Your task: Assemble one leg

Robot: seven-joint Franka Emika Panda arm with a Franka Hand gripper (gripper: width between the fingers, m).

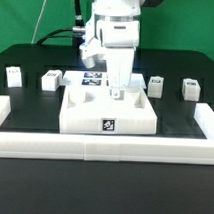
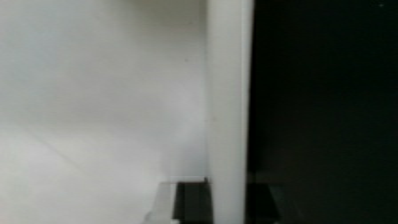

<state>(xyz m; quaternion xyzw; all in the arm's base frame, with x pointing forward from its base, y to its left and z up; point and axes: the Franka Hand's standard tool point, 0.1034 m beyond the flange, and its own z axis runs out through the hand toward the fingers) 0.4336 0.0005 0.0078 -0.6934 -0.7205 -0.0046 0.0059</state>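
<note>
well, the end effector (image 1: 117,92) hangs low over the white panel (image 1: 85,112) on the desk (image 1: 30,100); whether its fingers are apart or together i cannot tell. one leg (image 1: 156,87) stands upright just beside the panel at the exterior view's right, a second leg (image 1: 189,90) beyond it. a third leg (image 1: 49,80) and a fourth leg (image 1: 14,77) stand at the exterior view's left.

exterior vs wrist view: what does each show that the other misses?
Exterior only: four legs standing apart, the marker board, and the gripper low over the panel. Wrist only: a close white vertical strip against black; I can't tell what it is. Shared: a broad white surface, probably the panel.
</note>
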